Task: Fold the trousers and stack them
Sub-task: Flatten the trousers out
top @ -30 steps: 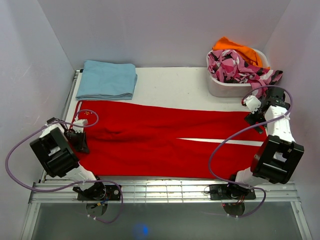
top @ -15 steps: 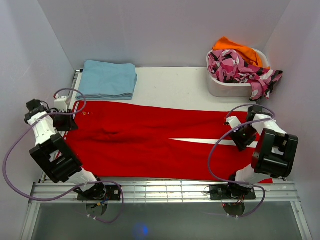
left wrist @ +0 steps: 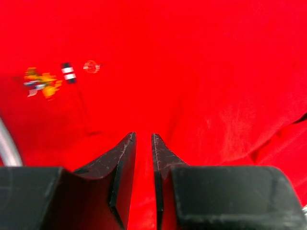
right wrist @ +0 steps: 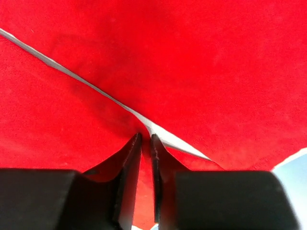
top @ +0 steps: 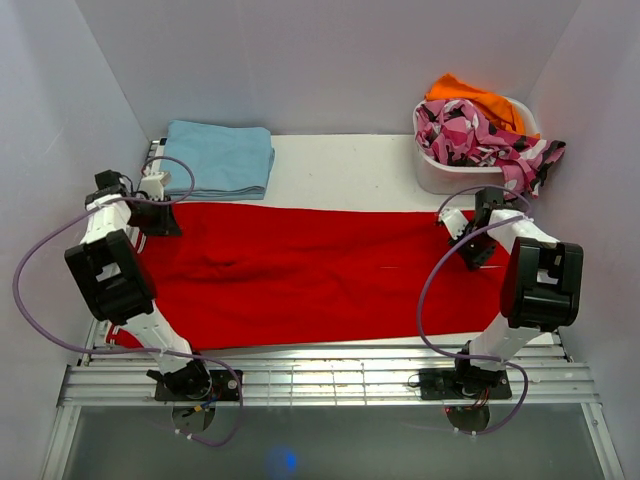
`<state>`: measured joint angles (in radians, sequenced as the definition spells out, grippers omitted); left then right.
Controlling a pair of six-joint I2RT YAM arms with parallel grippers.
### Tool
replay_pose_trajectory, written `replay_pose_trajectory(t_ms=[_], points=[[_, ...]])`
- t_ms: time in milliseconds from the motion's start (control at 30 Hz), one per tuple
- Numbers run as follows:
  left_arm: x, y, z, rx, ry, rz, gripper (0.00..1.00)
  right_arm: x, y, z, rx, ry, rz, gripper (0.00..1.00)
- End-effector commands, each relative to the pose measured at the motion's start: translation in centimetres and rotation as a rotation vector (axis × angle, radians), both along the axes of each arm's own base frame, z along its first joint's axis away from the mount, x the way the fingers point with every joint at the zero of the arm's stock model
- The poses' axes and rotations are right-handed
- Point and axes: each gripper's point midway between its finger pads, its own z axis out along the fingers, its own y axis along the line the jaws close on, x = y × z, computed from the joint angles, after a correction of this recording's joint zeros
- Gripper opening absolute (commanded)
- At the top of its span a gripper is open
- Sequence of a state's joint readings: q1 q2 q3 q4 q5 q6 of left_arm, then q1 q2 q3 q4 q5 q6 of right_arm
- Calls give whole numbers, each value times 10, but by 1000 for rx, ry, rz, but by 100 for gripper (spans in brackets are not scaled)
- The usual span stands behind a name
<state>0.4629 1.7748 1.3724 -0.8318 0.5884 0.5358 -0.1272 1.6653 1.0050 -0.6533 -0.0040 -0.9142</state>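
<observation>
Trousers (top: 300, 280): bright red, flat across the centre of the overhead frame, long axis left to right. Left gripper (top: 160, 215) at their upper-left corner, jaws narrowed to a slit above red cloth; right gripper (top: 463, 245) near the right end, jaws almost pressed together, pinching cloth at the gap between the legs. Each arm is nearer its own end, so the next fold probably runs across the long axis.

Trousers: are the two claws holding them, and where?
The right gripper pinches the trousers at the gap between their legs; whether the left gripper grips them cannot be told.
</observation>
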Motion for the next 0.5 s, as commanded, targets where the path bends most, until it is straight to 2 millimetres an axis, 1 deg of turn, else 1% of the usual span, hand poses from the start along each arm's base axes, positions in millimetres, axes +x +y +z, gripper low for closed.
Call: replay_pose_trajectory(t_ms=[0,33,67,100,133,167,200,233,267,300,333,400,433,467], points=[[5,2,-22,7,36,40,30,22,7,25,27,-79,5,22],[6,5,-31,16,51,49,30,21,8,29,33,-78,15,27],[2,11,-49,37,102,61,27,21,8,40,32,-96,20,30],[-1,14,-57,57,123,58,26,24,8,47,34,-115,26,32],[-4,18,-65,77,141,53,23,27,11,53,47,-135,34,37],[-11,20,-74,89,169,52,20,31,12,61,53,-162,36,39],[-16,25,-81,117,188,47,18,41,14,73,62,-198,39,43],[-21,26,-84,127,205,41,17,46,19,78,94,-210,45,45],[-27,27,-87,135,223,31,16,49,22,77,113,-198,47,46],[-31,30,-88,146,238,21,15,57,24,88,128,-210,51,47],[-41,27,-87,145,263,-35,15,61,27,82,150,-186,56,49],[-36,33,-72,155,231,-87,17,67,29,85,166,-162,83,50],[-39,29,-62,144,222,-167,20,78,29,88,172,-173,95,52],[-26,35,-44,168,171,-196,24,81,29,90,172,-175,138,54]])
